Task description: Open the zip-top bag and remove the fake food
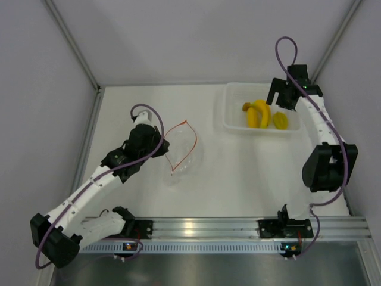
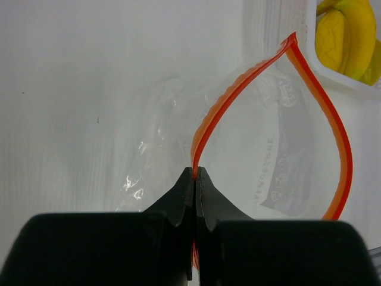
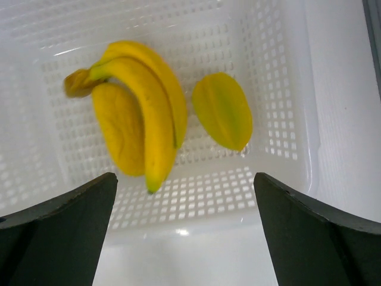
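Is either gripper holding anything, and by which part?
The left gripper pinches the zip-top bag by its orange zipper strip; the right gripper, open, holds nothing.

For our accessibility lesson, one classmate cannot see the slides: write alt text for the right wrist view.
A yellow banana bunch and a smaller ridged yellow-green fruit lie side by side, apart, in a white perforated tray. The right gripper hangs open above them, holding nothing.

The left gripper is extended toward 1 o'clock, jaws clamped together; the right gripper is extended toward 12 o'clock, jaws parted wide.
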